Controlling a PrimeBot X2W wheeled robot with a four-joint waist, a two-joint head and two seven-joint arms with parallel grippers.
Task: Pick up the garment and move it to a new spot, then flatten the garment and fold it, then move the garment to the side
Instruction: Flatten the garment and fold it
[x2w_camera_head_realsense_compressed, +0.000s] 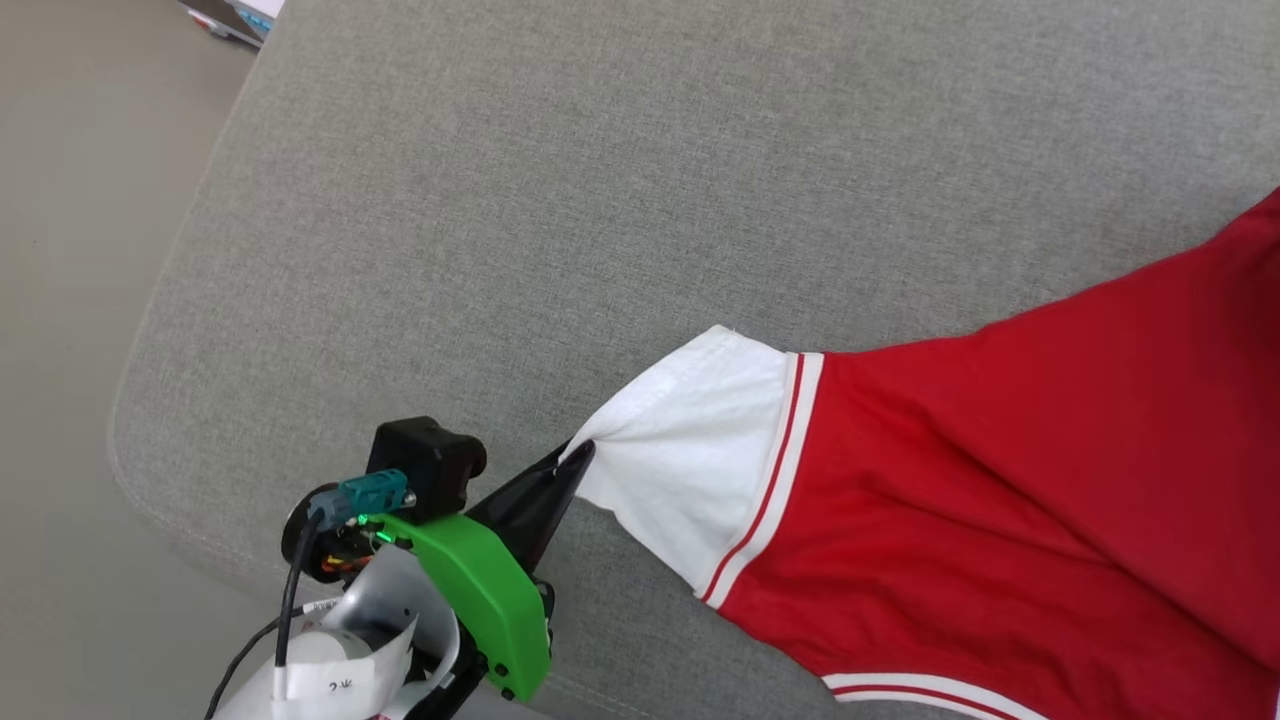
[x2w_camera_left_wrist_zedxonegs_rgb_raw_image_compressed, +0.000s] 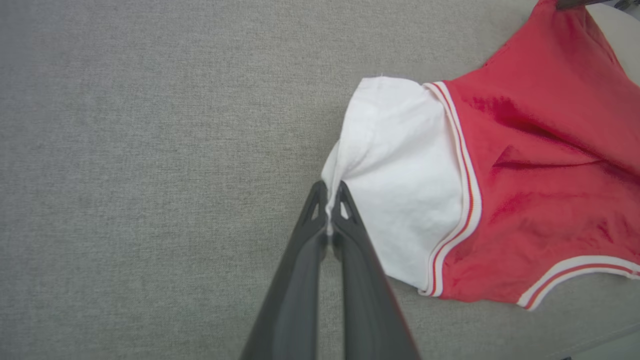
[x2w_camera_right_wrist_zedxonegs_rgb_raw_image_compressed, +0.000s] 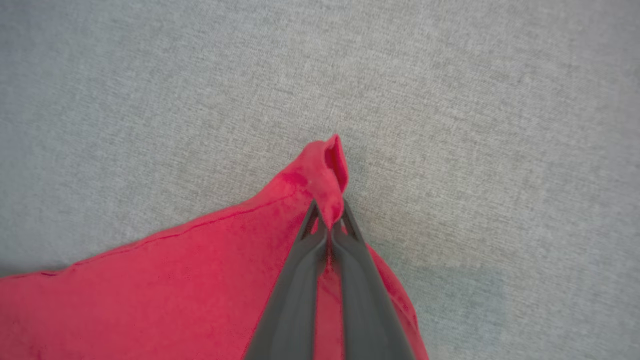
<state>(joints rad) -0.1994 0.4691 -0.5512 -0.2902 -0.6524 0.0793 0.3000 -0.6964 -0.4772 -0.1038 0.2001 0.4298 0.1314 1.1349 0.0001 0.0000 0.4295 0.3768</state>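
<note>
Head view shows a red, white-sleeved garment (x2w_camera_head_realsense_compressed: 1000, 480).

garment (x2w_camera_head_realsense_compressed: 1000, 480): red cloth, smooth, faint sheen, softly creased.
sleeve (x2w_camera_head_realsense_compressed: 690, 470): white cloth, matt, fine weave.
trim (x2w_camera_head_realsense_compressed: 775, 470): striped red-and-white knit band.
cushion (x2w_camera_head_realsense_compressed: 600, 200): grey woven fabric, matt, slightly rough grain.
left pincer (x2w_camera_left_wrist_zedxonegs_rgb_raw_image_compressed: 330, 192): fingers (x2w_camera_left_wrist_zedxonegs_rgb_raw_image_compressed: 295, 280) of dark plastic, smooth, semi-matt.
wrist cover (x2w_camera_head_realsense_compressed: 490, 590): green plastic, glossy.
floor (x2w_camera_head_realsense_compressed: 70, 300): smooth, matt.

Your red-and-white jersey garment (x2w_camera_head_realsense_compressed: 1000, 480) lies on the grey fabric cushion (x2w_camera_head_realsense_compressed: 600, 200), toward its right. Your left gripper (x2w_camera_head_realsense_compressed: 580, 455) pinches the sleeve (x2w_camera_head_realsense_compressed: 690, 460) edge from the near left; your right gripper (x2w_camera_right_wrist_zedxonegs_rgb_raw_image_compressed: 330, 220) pinches a cloth corner. The beige floor (x2w_camera_head_realsense_compressed: 60, 300) lies left of the cushion.
</note>
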